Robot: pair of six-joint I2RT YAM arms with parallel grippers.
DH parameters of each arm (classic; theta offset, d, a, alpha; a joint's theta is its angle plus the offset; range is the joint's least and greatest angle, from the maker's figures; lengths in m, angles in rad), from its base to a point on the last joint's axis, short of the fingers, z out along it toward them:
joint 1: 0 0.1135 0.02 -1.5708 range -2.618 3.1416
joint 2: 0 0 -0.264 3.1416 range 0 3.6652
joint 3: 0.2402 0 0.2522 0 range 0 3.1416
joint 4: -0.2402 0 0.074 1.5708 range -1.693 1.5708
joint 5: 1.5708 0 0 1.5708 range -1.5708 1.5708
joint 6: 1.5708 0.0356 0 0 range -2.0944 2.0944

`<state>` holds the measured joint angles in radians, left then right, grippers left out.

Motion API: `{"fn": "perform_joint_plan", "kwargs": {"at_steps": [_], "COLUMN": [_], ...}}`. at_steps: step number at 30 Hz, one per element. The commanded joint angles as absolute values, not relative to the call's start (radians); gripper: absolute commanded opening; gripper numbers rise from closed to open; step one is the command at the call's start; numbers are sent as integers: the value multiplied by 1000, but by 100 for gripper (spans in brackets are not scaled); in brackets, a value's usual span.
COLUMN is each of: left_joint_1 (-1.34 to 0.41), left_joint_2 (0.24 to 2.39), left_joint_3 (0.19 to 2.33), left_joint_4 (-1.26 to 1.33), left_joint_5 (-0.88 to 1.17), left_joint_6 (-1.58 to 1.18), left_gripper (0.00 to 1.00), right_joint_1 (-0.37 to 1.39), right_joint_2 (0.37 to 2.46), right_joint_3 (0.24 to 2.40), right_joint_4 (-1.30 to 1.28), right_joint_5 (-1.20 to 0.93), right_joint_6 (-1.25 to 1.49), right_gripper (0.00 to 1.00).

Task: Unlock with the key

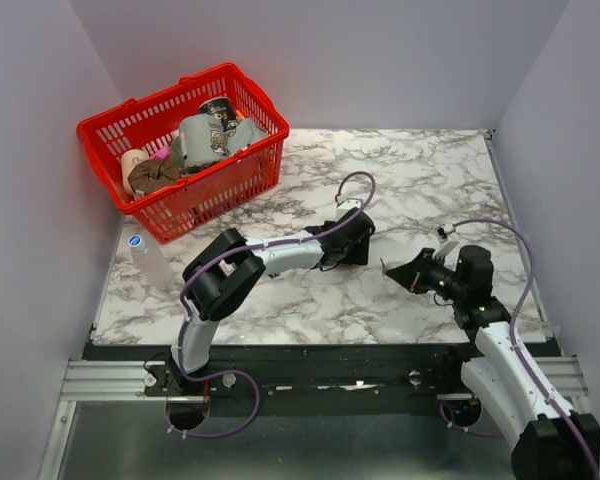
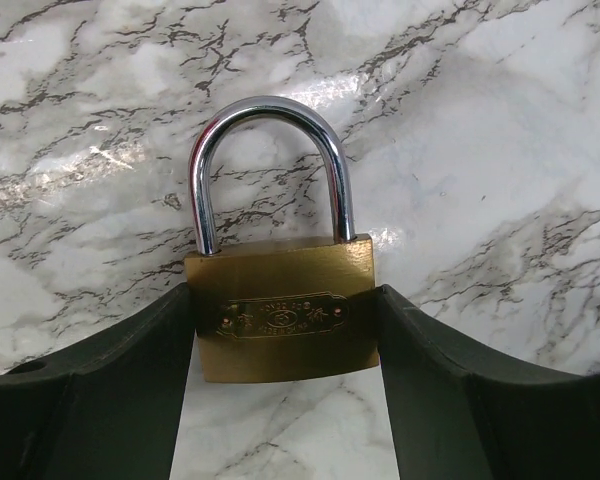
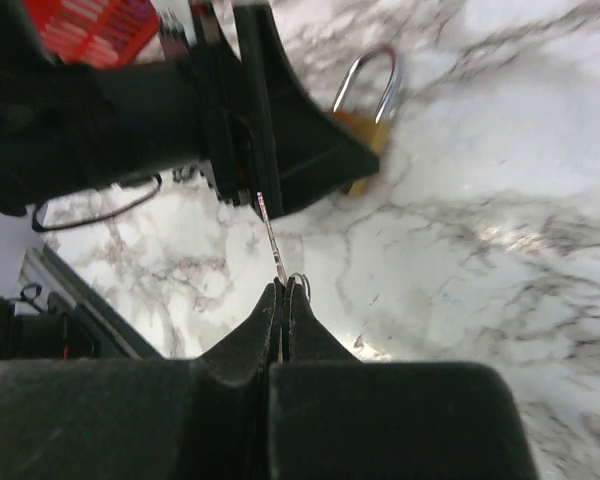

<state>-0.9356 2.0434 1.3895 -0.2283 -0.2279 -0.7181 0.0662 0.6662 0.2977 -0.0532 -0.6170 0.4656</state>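
Observation:
A brass padlock (image 2: 280, 320) with a silver shackle (image 2: 270, 150) lies flat on the marble table. My left gripper (image 2: 284, 335) is shut on its body, one finger on each side. In the top view the left gripper (image 1: 352, 245) sits mid-table. My right gripper (image 3: 285, 292) is shut on the key; its thin silver blade (image 3: 271, 232) sticks out ahead, and its head is hidden between the fingers. The blade points at the left gripper's finger (image 3: 300, 150), with the padlock (image 3: 368, 128) behind it. The right gripper (image 1: 395, 272) is just right of the left one, a short gap apart.
A red basket (image 1: 242, 180) filled with several items stands at the back left. A clear plastic bottle (image 1: 148, 258) stands at the left edge. White walls close in the table on three sides.

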Motion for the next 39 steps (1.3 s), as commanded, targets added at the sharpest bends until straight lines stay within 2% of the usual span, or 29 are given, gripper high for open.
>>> {"fn": "perform_joint_plan", "kwargs": {"at_steps": [1,8,16,24,39], "left_joint_1": [-925,-920,-920,-920,-920], "left_joint_2": [2001,1922,1913,1914,1922], "left_joint_3": [1244,1108,1063,1051,1034], "left_joint_4": [-121,34,92,109,135], "left_joint_5": [-124,-152,-132,-123,-106], "left_joint_6": [-895,-986,-1014,-1014,-1015], "left_gripper": [0,0,0,0,0], "right_joint_1": [222,347,356,357,357], "right_joint_2": [759,923,1117,1279,1364], "right_joint_3": [250,186,176,193,209], "right_joint_4": [92,258,474,580,650], "right_joint_5": [-532,-462,-454,-442,-408], "right_joint_6": [538,620,695,729,733], "right_gripper": [1,1,1,1,1]}}
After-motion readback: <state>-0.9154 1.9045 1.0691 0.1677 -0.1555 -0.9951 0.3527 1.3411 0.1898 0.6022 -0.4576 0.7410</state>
